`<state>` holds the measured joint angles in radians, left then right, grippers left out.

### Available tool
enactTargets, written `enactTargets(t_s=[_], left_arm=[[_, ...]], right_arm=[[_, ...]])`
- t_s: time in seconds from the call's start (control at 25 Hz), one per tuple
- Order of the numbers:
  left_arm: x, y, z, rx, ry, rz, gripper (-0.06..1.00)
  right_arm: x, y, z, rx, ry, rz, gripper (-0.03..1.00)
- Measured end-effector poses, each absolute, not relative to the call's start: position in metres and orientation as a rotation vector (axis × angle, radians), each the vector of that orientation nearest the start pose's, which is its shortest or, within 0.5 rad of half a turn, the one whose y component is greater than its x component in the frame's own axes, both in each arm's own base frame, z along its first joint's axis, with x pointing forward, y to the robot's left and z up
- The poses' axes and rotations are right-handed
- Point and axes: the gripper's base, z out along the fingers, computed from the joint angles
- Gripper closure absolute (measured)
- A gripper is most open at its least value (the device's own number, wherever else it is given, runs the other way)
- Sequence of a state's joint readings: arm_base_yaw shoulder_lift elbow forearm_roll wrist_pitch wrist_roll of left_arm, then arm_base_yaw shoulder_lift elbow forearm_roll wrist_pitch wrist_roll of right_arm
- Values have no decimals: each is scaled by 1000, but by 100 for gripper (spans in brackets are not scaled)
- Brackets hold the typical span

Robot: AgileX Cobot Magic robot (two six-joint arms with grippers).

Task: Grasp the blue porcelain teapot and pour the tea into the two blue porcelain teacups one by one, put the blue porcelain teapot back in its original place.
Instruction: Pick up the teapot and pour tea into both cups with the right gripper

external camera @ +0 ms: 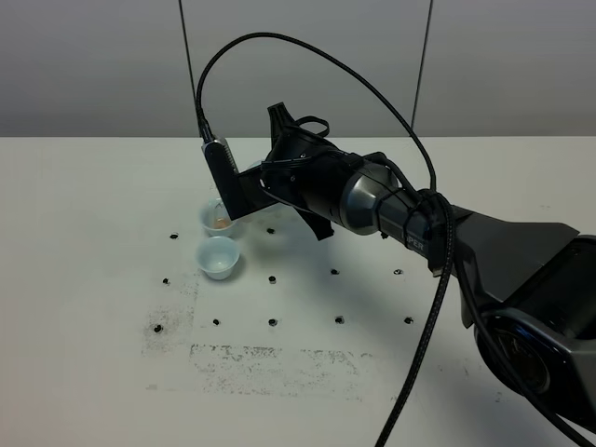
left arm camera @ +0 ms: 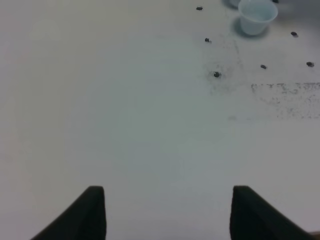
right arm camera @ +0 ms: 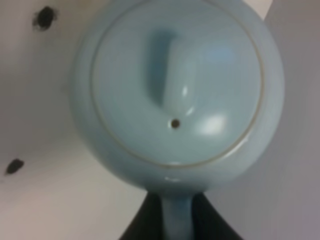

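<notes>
The blue porcelain teapot [right arm camera: 175,95] fills the right wrist view, seen from the lid side with its knob and vent hole. My right gripper [right arm camera: 177,222] is shut on its loop handle. From the high camera, the right gripper [external camera: 250,197] reaches across to the left of the middle and hides most of the teapot [external camera: 279,233]. The spout is hidden. Two blue porcelain teacups stand just left of it. The far teacup [external camera: 220,216] holds brownish liquid, and the near teacup [external camera: 219,257] looks pale inside. My left gripper [left arm camera: 167,215] is open over bare table, far from the near teacup [left arm camera: 256,16].
The white table [external camera: 93,233] has rows of small dark holes [external camera: 272,278] and a smudged grey patch [external camera: 270,358] towards the front. A black cable [external camera: 424,307] loops over the right arm. Grey wall panels stand behind the table.
</notes>
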<state>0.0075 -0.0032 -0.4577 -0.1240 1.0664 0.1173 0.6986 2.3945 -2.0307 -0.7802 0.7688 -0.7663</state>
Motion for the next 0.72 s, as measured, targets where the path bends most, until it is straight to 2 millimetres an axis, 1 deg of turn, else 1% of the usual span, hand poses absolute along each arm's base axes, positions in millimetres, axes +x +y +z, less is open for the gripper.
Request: enactTargets(t_s=[0.44,0.72], left_arm=[[-1,-10,265,118,2080,-74,43],[-1,-10,265,118,2080,-74,43]], right_arm=[[439,307,183,-2064,1373,-1031,93],[439,307,184,-2122,1303,-1065,93]])
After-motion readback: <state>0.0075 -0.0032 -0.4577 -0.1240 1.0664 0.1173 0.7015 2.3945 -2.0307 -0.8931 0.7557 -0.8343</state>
